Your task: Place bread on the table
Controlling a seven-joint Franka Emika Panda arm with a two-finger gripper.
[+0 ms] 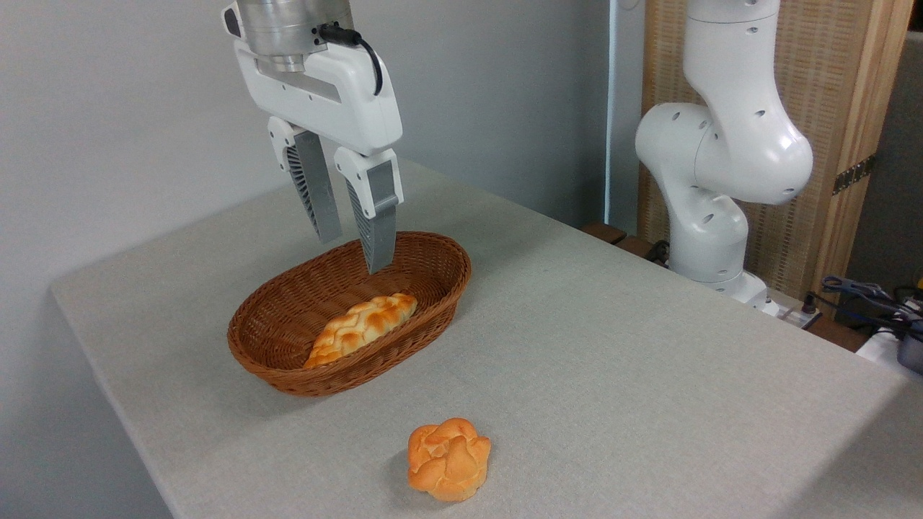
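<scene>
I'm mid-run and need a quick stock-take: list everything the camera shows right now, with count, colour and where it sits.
braided bread: one, pale yellow with orange-brown patches, lying inside the basket
basket: one, brown wicker, oval, on the table left of centre
round bun: one, orange, knotted, on the table in front of the basket
table: one, light grey-beige fabric top
wooden panel: one, light wood, behind the arm at right
cables and gear: several, dark, far right edge
robot arm: one, white, behind the table
gripper: one, white with grey fingers, open, empty, above the basket

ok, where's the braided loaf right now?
Braided loaf lies inside the wicker basket, left of centre, below the open gripper; the round bun sits nearer the front.
</scene>
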